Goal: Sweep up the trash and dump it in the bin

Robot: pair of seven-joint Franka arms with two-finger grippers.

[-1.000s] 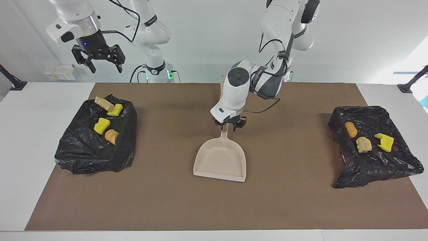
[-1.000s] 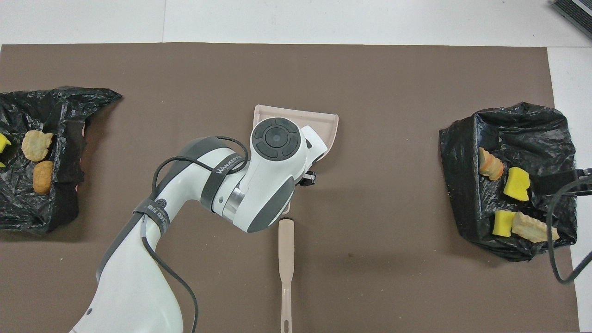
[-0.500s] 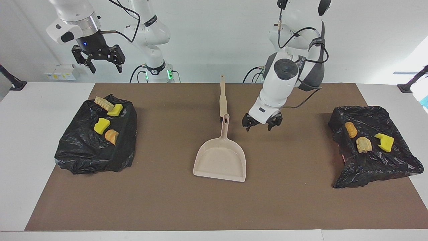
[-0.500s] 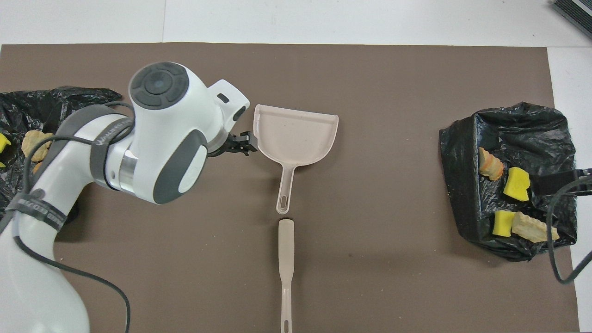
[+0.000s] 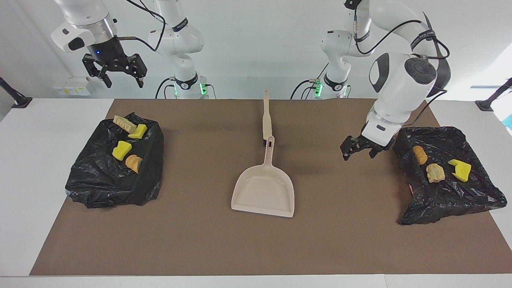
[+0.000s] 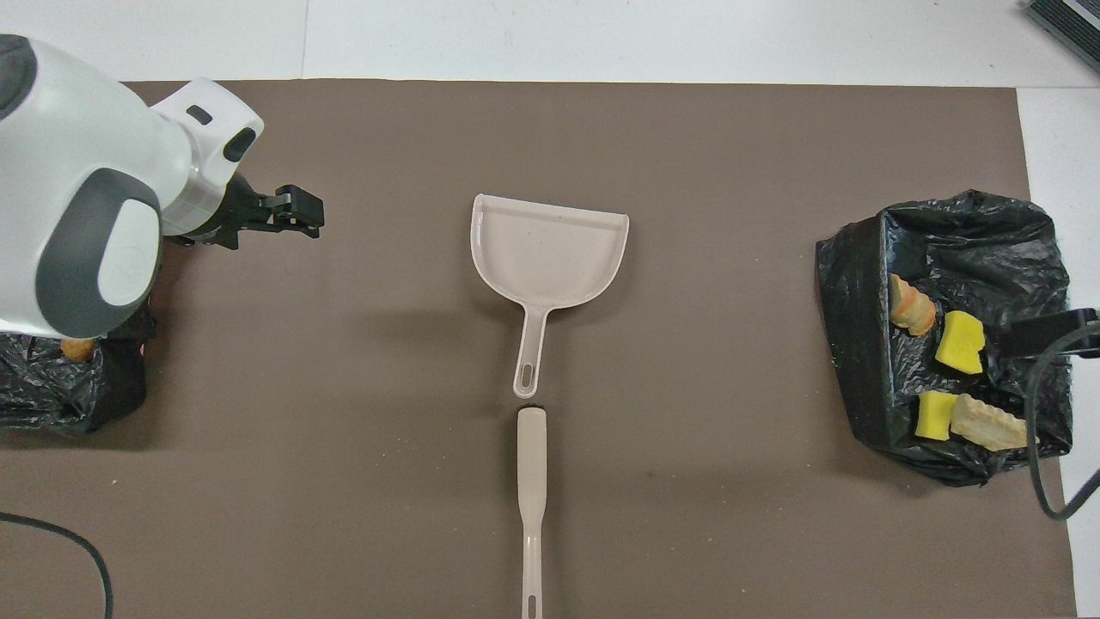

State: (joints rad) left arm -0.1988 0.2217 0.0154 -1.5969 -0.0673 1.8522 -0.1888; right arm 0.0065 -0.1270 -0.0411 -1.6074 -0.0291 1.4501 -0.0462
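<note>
A matt brown mat (image 5: 200, 240) with a faintly gritty look covers the smooth white tabletop (image 5: 44, 132). The dustpan (image 5: 264, 192) at frame centre is smooth beige plastic with a dull sheen, as is the brush handle (image 5: 266, 116) above it. Both bins, at frame left (image 5: 100, 180) and frame right (image 5: 452, 196), wear crinkled glossy black plastic film. The trash chunks (image 5: 121, 150) look porous and spongy.

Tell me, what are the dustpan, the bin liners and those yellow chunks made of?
Dustpan: probably matte beige plastic, one smooth moulded piece. Bin liners: thin glossy black plastic film, crinkled and shiny. Yellow chunks: seemingly foam or sponge, dull with blocky cut edges.
</note>
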